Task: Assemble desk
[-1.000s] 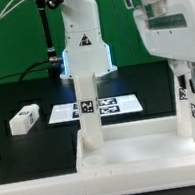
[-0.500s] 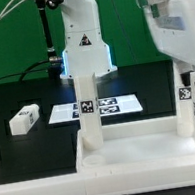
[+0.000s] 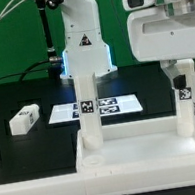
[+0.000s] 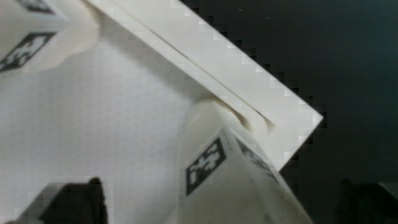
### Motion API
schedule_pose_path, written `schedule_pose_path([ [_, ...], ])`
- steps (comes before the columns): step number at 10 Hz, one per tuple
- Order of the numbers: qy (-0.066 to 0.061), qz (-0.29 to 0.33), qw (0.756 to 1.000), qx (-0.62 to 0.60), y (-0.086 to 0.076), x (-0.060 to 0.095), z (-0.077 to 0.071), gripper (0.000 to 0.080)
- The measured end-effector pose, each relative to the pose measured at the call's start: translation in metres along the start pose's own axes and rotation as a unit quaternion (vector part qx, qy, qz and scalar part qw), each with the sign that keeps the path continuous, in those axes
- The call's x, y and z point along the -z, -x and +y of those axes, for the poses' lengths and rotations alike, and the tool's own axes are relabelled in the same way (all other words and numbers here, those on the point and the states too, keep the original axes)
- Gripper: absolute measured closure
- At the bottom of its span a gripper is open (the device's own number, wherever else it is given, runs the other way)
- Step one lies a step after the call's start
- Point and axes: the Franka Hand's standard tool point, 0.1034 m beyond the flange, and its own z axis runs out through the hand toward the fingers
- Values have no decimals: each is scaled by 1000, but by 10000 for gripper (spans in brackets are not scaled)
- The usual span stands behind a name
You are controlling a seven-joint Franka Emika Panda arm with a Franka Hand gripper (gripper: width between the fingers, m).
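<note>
1. Tabletop point(image 3: 135, 159) of the desk lies flat along the near edge of the table point(image 3: 15, 98), rim up; the wrist view shows one corner of it point(image 4: 107, 120).
2. A first leg point(image 3: 87, 107) stands upright on the tabletop, toward the exterior view's left end of it, with its tag facing the camera. In the wrist view it is out of sight.
3. A second leg point(image 3: 185, 108) stands upright at the tabletop's far corner on the exterior view's right. The wrist view looks down on a third leg, seated in the near right corner just inside the rim.
4. The gripper point(image 3: 183, 73) hangs right above the third leg. In the wrist view the gripper point(image 4: 217, 205) is spread wide, its dark fingertips point(image 4: 71, 203) out on either side of the leg and clear of it.
5. A loose leg point(image 3: 24, 119) lies on its side on the bare table, toward the edge on the exterior view's left, well apart from the tabletop.
6. The marker board point(image 3: 63, 114) lies flat mid-table behind the first leg, with the arm's base point(image 3: 82, 42) at the far edge.
</note>
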Motion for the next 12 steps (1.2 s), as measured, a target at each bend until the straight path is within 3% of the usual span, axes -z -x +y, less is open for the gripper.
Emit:
schedule_pose_path([
  [2,5,2,992,124,-3,3,-1,150],
  [3,9,16,962,273,-10,1,-11,150],
  [4,9,16,954,300,-6,-3,-12,150],
  [6,8,16,959,282,-8,-3,-11,162],
  [8,9,16,966,258,-9,-3,-11,509],
  [12,7,20,997,76,-10,-4,-8,506],
])
